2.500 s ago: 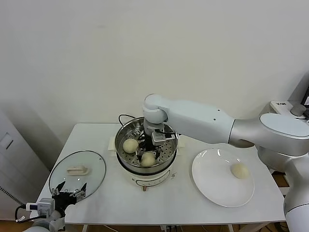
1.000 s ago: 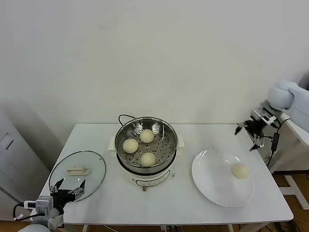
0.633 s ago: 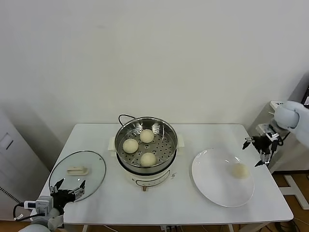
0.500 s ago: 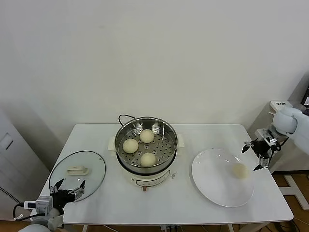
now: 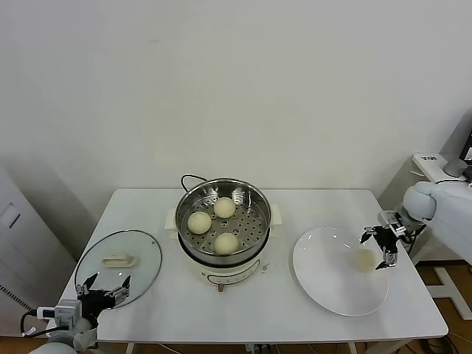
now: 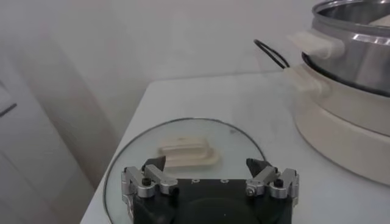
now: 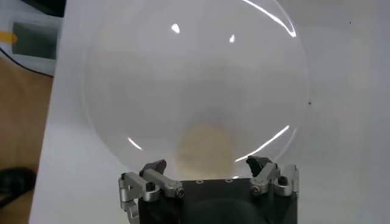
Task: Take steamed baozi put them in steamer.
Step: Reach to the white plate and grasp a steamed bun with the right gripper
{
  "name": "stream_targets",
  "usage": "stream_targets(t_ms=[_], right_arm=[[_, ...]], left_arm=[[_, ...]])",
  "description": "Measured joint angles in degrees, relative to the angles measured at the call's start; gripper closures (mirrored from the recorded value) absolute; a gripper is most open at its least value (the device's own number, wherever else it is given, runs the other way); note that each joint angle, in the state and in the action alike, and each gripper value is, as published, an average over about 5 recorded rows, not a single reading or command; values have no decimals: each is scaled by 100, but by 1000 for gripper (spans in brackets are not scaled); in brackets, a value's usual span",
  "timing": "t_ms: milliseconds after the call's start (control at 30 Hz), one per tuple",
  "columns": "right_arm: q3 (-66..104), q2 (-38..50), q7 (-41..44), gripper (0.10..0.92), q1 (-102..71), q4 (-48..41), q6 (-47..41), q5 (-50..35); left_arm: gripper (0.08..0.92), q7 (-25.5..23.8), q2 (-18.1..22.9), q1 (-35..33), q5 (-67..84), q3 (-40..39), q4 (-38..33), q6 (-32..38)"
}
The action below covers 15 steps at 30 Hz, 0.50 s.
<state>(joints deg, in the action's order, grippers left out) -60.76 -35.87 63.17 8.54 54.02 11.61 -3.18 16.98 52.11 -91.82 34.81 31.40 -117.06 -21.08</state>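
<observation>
a plain pale wall fills the back of the room, and in front of it stands a white rectangular table (image 5: 295,310) with a smooth matte top; a grey cabinet edge shows at the far left

the steamer (image 5: 223,221) sits near the middle of the table toward the back, a round shiny steel basket with a perforated floor on a white cooker base, a black cord looping behind it. to its right lies a flat, glossy white plate (image 5: 324,291), round and shallow. on the left of the table a round clear glass lid (image 5: 118,265) lies flat, a cream handle at its centre

three steamed baozi (image 5: 225,207) rest inside the steamer, smooth, round, cream-white, set in a loose triangle and not touching. the fourth bun (image 5: 364,259) sits on the right part of the plate, apart from the others

the right gripper (image 5: 377,249) hangs just above that bun at the plate's right edge, its dark fingers spread wide and holding nothing; in the right wrist view the bun (image 7: 206,143) lies just ahead of the fingertips (image 7: 153,168), between them but untouched. the left gripper (image 5: 105,287) is parked low at the table's front left corner over the near rim of the lid, fingers (image 6: 155,168) likewise fully apart and empty
</observation>
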Motion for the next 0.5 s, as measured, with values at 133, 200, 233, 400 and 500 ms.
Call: stream_targets(t_ms=[133,200,233,400,500], right_arm=[[139,-103,-35,224,-146,-104,-15,156],[198,-140,-37,260,-202,-144,-20,230],[224,-157,-35,277,-227,-162,-22,266],[339,-229,-12,362,-327,-229,-25,418],[396,-257,11,424,-368,-250,-23,478]], left_arm=[[177,0,2,-7,-2,0,-1,0],[177,0,6,-13,-3,0,-2,0],[177,1,8,-16,-4,0,-2,0],[177,1,18,-18,-9,-1,-4,0],[177,1,18,-17,-9,0,-5,0]])
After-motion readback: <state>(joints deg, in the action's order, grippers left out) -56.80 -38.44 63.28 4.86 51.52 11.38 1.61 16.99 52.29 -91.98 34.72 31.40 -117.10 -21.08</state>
